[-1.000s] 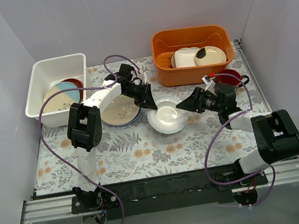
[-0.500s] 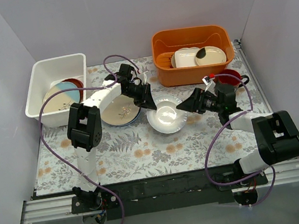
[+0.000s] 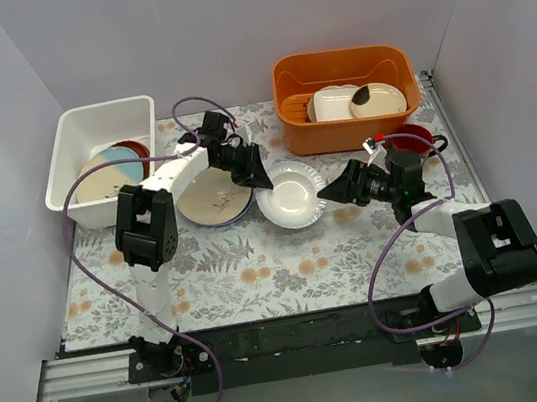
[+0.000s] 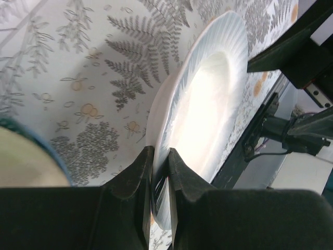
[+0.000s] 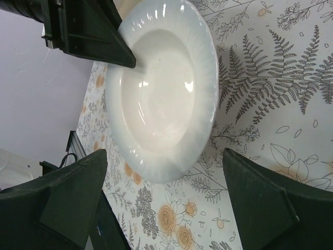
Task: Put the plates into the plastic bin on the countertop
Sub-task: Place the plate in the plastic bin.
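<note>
White and ribbed at its rim, the white plate (image 3: 291, 195) (image 4: 203, 120) (image 5: 164, 88) sits near the middle of the fern-printed desk (image 3: 259, 273), tilted, with a shadow under it; whether its low edge touches the desk cannot be told. The left pincer (image 3: 252, 173) (image 4: 160, 161) is clamped on the plate's rim at the side nearest the bin, its two black fingers pressed to either face of the edge. The right pincer (image 3: 333, 191) (image 5: 165, 156) hangs just beside the plate's opposite side with its fingers spread wide apart, gripping nothing. Just left of the white plate, a cream plate with a leaf sprig (image 3: 213, 199) lies flat on the desk on top of a blue-rimmed one. The white bin (image 3: 76, 129) stands at the far left corner of the desk, well apart from the held plate; inside it lie a cream and teal plate (image 3: 109, 179) and a red-brown plate (image 3: 135, 150). At the far right stands an orange tub (image 3: 342, 69) holding cream dishes (image 3: 355, 102), with a red mug (image 3: 409, 139) just in front of it
</note>
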Controlling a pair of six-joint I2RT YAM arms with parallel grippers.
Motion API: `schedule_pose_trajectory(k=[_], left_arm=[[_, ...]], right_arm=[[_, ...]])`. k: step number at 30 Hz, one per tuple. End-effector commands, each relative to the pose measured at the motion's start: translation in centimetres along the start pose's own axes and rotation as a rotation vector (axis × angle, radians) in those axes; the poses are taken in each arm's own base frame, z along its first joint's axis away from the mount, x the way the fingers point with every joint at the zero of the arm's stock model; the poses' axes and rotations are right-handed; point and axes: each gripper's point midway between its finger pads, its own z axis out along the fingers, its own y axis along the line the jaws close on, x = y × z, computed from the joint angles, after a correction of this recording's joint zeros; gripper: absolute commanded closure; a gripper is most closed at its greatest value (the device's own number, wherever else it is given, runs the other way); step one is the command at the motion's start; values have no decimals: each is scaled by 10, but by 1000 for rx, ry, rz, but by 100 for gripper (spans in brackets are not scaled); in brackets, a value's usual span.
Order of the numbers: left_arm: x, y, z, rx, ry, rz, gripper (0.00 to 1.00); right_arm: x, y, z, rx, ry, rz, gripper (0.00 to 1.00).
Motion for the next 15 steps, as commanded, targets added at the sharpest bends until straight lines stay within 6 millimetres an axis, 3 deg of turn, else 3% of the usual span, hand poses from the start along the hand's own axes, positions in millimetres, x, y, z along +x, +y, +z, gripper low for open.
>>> schedule_pose_trajectory(k=[1, 8, 15], left_arm=[[-38, -36, -56, 52, -179, 63, 100], [-65, -21, -113, 50, -352, 24, 100], [-79, -10, -149, 5, -488, -2, 100]], right_arm=[[-18, 14, 0, -24, -35, -81, 2], [-18, 15, -1, -23, -36, -85, 2], [-20, 16, -1, -23, -39, -84, 2]])
